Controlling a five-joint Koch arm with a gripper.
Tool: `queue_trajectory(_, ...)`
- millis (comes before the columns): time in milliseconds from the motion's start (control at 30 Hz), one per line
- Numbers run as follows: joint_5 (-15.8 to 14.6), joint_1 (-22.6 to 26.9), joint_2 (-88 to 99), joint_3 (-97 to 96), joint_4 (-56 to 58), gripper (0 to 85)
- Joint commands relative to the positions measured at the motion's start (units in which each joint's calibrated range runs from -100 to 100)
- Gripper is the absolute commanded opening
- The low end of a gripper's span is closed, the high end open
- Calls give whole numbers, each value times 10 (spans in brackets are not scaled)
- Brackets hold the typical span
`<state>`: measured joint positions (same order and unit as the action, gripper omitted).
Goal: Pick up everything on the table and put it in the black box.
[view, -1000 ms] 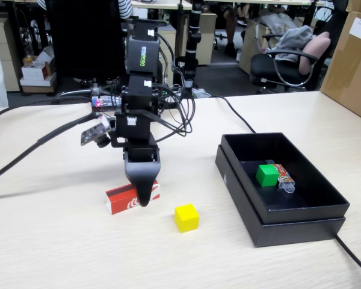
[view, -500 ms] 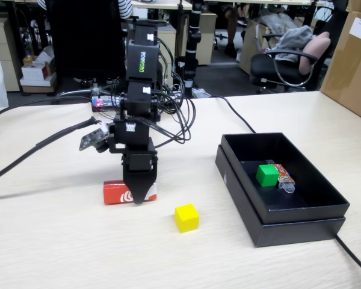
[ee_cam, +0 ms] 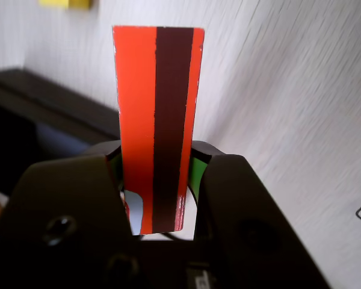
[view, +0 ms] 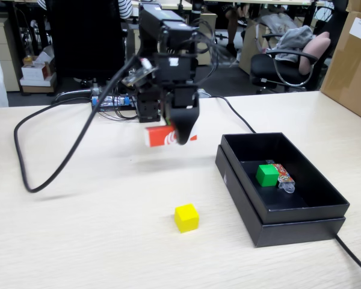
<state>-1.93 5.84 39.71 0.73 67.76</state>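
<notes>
Fixed view: the red block (view: pixel 159 136) is held between the closed fingers (view: pixel 182 135) above the table (view: pixel 78 229), left of the black box (view: pixel 271 229). The yellow cube (view: pixel 186 217) is seen on the table, the green cube (view: pixel 267 174) inside the box.

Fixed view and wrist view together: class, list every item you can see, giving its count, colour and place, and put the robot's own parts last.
Red block: one, red with white swirl, held in the air above the table, left of the box.
Yellow cube: one, yellow, on the table in front.
Green cube: one, green, inside the box.
Patterned tube: one, multicoloured, inside the box beside the green cube.
Black box: one, black, on the table at right.
Table: one, pale wood.
Cardboard carton: one, brown, far right.
Office chair: one, black, background.
Gripper: one, black, closed on the red block.
</notes>
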Motion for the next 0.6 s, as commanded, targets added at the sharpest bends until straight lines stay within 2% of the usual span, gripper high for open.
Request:
queue_trajectory(0,-28,60,67,33,2,105)
queue_trajectory(167,-55,110,15,99,2,105)
queue_trajectory(400,-63,111,-149,219,-1,105)
queue_trajectory(567,-68,109,-236,216,-40,105)
